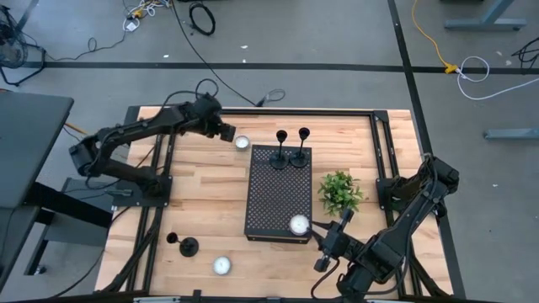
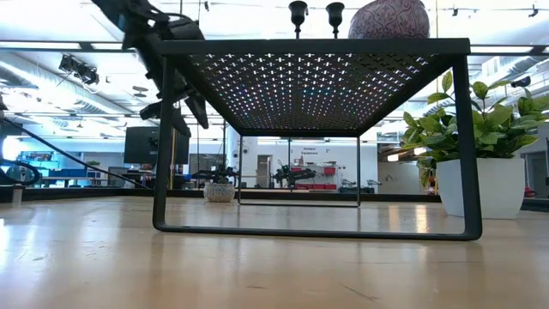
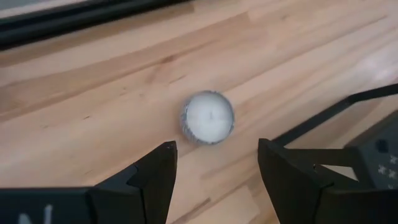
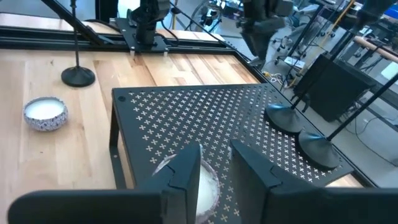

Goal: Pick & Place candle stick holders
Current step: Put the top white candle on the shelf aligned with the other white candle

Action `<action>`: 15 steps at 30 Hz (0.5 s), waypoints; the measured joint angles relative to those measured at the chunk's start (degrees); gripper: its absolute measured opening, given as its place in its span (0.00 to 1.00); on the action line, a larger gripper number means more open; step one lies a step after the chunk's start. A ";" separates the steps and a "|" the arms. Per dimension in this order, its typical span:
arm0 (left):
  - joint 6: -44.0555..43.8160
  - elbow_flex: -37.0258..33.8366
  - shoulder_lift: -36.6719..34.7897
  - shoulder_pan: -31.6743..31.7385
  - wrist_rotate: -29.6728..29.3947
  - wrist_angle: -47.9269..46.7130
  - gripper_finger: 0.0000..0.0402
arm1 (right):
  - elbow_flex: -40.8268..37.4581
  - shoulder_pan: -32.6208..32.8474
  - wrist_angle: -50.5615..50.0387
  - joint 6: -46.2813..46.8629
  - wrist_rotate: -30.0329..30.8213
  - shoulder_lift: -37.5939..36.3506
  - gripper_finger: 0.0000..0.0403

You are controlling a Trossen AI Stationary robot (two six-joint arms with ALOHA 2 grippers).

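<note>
Two black candle stick holders (image 1: 282, 156) (image 1: 301, 152) stand upright on their round bases at the far end of a black perforated stand (image 1: 278, 198). A third holder (image 1: 187, 246) stands on the table at the near left. My left gripper (image 3: 217, 163) hangs open just above a white tealight (image 3: 208, 117) near the stand's far-left corner; its fingers stand short of the candle. My right gripper (image 4: 215, 171) sits slightly open at the stand's near-right corner, over another tealight (image 4: 186, 185) that rests on the stand, with nothing between its fingers.
A small green plant (image 1: 339, 192) in a white pot stands right of the stand, close to my right arm. One more tealight (image 1: 221, 265) lies on the table by the near edge. A black frame rail (image 1: 253, 112) runs along the table's far side.
</note>
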 joint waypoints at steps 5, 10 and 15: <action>0.45 6.39 6.86 0.28 1.50 -5.67 0.56 | 0.00 0.00 1.68 -1.90 -0.77 -0.01 0.21; 0.75 11.18 13.67 0.26 1.76 -7.98 0.56 | 0.00 0.00 2.26 -2.33 -1.53 -0.01 0.21; 2.22 14.78 19.56 0.26 1.80 -10.07 0.56 | 0.00 0.00 2.40 -2.74 -1.58 -0.01 0.21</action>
